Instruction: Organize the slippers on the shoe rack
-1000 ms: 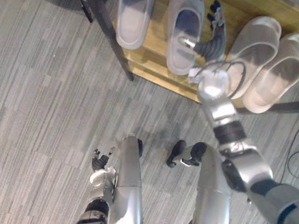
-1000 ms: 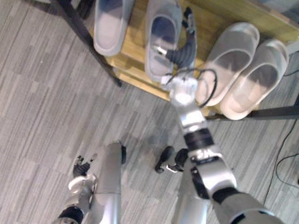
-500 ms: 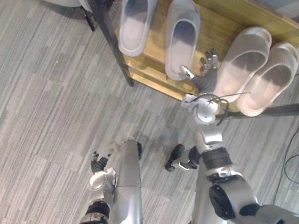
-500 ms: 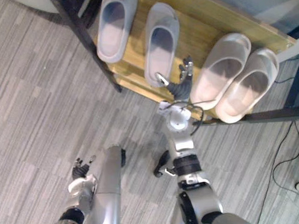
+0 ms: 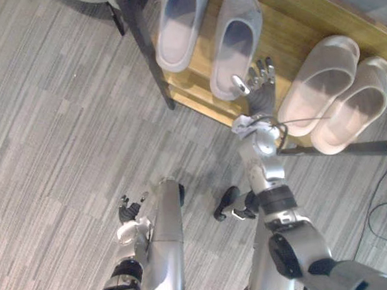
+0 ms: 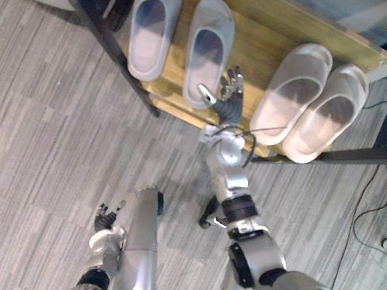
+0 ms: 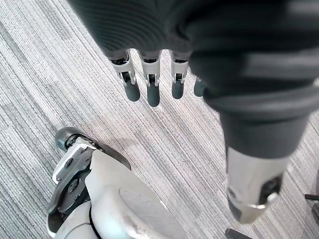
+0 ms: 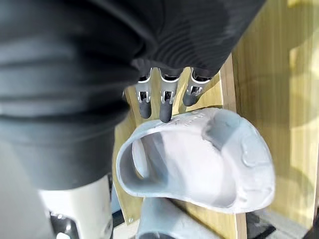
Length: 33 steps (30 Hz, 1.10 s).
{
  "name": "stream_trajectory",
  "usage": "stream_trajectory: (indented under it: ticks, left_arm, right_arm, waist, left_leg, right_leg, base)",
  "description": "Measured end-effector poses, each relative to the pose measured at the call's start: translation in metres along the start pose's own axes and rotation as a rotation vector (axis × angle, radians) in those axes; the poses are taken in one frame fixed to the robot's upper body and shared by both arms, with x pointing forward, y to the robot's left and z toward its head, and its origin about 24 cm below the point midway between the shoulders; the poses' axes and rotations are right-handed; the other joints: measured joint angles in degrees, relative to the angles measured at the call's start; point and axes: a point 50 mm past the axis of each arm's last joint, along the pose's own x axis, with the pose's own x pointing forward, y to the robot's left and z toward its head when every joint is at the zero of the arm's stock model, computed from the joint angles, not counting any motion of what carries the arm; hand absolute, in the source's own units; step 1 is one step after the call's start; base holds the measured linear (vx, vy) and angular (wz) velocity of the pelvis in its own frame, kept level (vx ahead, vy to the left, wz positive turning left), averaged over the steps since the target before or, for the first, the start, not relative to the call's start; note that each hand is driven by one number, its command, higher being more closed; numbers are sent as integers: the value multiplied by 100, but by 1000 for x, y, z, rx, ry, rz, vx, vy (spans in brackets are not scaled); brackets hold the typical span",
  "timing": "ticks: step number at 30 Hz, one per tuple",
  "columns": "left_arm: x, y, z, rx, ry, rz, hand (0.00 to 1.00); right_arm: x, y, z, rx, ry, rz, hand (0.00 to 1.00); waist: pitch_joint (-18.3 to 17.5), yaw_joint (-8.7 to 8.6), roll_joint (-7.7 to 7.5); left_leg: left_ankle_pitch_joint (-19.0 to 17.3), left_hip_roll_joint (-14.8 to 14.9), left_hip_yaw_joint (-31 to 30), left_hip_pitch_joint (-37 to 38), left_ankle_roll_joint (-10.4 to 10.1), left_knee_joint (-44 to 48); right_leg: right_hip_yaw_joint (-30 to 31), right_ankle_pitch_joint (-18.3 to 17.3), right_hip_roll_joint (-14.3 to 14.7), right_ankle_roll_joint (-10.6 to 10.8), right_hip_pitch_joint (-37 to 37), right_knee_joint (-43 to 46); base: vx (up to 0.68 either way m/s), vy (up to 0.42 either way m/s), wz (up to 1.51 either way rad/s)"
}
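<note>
A wooden shoe rack shelf [image 5: 291,19] holds two grey slippers [image 5: 177,23] [image 5: 236,42] side by side on its left part. Two beige slippers [image 5: 319,83] [image 5: 357,104] lie together on its right part, heels over the front edge. My right hand [image 5: 261,90] is open with straight fingers at the shelf's front edge, between the second grey slipper and the first beige one. In the right wrist view its fingertips [image 8: 165,112] hover at the rim of a grey slipper [image 8: 199,159] and hold nothing. My left hand [image 5: 127,212] hangs low over the floor, fingers [image 7: 149,84] relaxed.
The rack's black frame post [image 5: 143,42] runs down the shelf's left side, and a black bar [image 5: 353,148] crosses below the beige slippers. Grey striped carpet [image 5: 59,128] covers the floor in front of the rack.
My right hand has drawn back from deep between the slippers to the shelf's front edge, and its fingers have straightened. The second grey slipper has moved slightly closer to the first. The camera has shifted slightly.
</note>
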Motion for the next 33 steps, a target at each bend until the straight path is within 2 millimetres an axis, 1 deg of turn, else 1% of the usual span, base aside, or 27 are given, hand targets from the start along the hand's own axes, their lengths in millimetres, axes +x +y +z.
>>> stream_trajectory:
  ticks: [3,4,5,11,14,15,20,22,24,25,26,28,29,30,31,32,33]
  left_arm:
    - [0,-3,1,-6,-5,-6,0]
    - [0,-5,1,-10,-6,-12,0]
    - [-1,-6,1,-11,-6,-13,0]
    - [-1,-11,1,-18,-2,-22,0]
    - [-1,-12,1,-20,-1,-24,0]
    - [-1,-12,1,-19,0,-24,0]
    - [-1,-13,-2,-17,14,-28,0]
    - [-2,-15,-4,-21,20,-34,0]
    - [-3,-10,-9,-27,35,-26,0]
    - [-4,-8,-11,-31,40,-21,0]
    - [-5,-4,-15,-35,52,-9,0]
    - [-9,4,-23,-23,62,6,0]
    - [-10,6,-25,-19,65,8,0]
    - [-11,7,-28,-6,71,7,0]
    - [-14,8,-33,17,80,-11,0]
    - [-15,9,-34,31,82,-17,0]
    - [-17,12,-38,59,88,-23,0]
  right_arm:
    - [8,10,4,10,-3,18,0]
    - [14,14,6,18,0,18,0]
    - [15,14,8,26,-1,14,0]
    - [31,-1,16,56,-4,-67,0]
    - [35,-7,17,28,-3,-71,0]
    - [37,-9,21,16,-11,-70,0]
    - [38,-13,15,-16,16,-58,0]
    - [34,-13,11,-47,26,-31,0]
    - [20,-15,5,-85,19,18,0]
    - [16,-17,4,-101,17,28,0]
    - [8,-21,1,-128,13,46,0]
    - [-7,-30,-2,-179,3,72,0]
    - [-12,-32,-3,-198,3,84,0]
    - [-21,-37,-6,-210,10,88,0]
    - [-35,-46,-11,-238,24,91,0]
    - [-40,-49,-14,-249,31,94,0]
    - [-51,-55,-19,-281,52,100,0]
  waist:
    - [12,53,20]
    - [23,103,39]
    - [26,109,45]
    - [70,161,147]
    - [68,189,152]
    - [67,189,156]
    - [70,173,183]
    - [75,161,192]
    - [75,159,193]
    - [75,152,192]
    - [74,105,191]
    - [71,70,186]
    - [72,50,186]
    - [69,14,185]
    - [63,-53,179]
    - [54,-69,175]
    - [0,-84,163]
  left_leg:
    - [5,-26,-15,-19,-4,1]
    - [6,-45,-18,-22,-4,2]
    - [7,-51,-19,-23,-4,2]
    - [30,-112,-91,-87,-19,32]
    - [42,-110,-112,-92,-33,31]
    - [46,-105,-112,-90,-35,30]
    - [55,-70,-97,28,-28,29]
    - [54,-17,-60,233,-26,-37]
    - [79,105,8,576,14,-277]
    - [98,115,31,672,36,-351]
    - [155,133,88,901,60,-558]
    - [255,229,230,1352,93,-952]
    - [295,273,280,1521,108,-1115]
    - [369,319,368,1797,126,-1365]
    - [470,368,505,2200,168,-1728]
    - [499,394,553,2329,186,-1847]
    - [562,451,664,2588,210,-2098]
  right_leg:
    - [-11,-4,-45,0,-9,35]
    - [-13,-9,-66,8,-10,47]
    - [-15,-11,-73,11,-10,52]
    - [-77,-26,-103,9,-13,78]
    - [-92,-34,-110,-6,-14,94]
    - [-92,-33,-109,-6,-16,96]
    - [-79,-11,-79,-44,100,58]
    - [-80,5,-34,-64,295,-37]
    - [-95,108,89,-64,604,-319]
    - [-91,130,106,-50,685,-392]
    - [-89,185,129,4,878,-582]
    - [-82,391,226,-64,1250,-991]
    - [-88,461,266,-64,1399,-1162]
    - [-66,584,334,-52,1623,-1433]
    - [-52,730,409,-8,1979,-1789]
    - [-45,783,444,14,2093,-1924]
    - [-1,907,527,32,2289,-2192]
  base:
    - [23,-1,9]
    - [27,2,6]
    - [22,3,7]
    - [9,6,4]
    - [6,-3,3]
    - [0,0,0]
    - [7,4,-3]
    - [16,9,-10]
    - [28,0,-19]
    - [38,-1,-16]
    - [50,-3,-10]
    - [59,6,-23]
    - [65,14,-33]
    - [82,25,-28]
    - [81,32,-27]
    - [67,38,-31]
    - [60,50,-34]
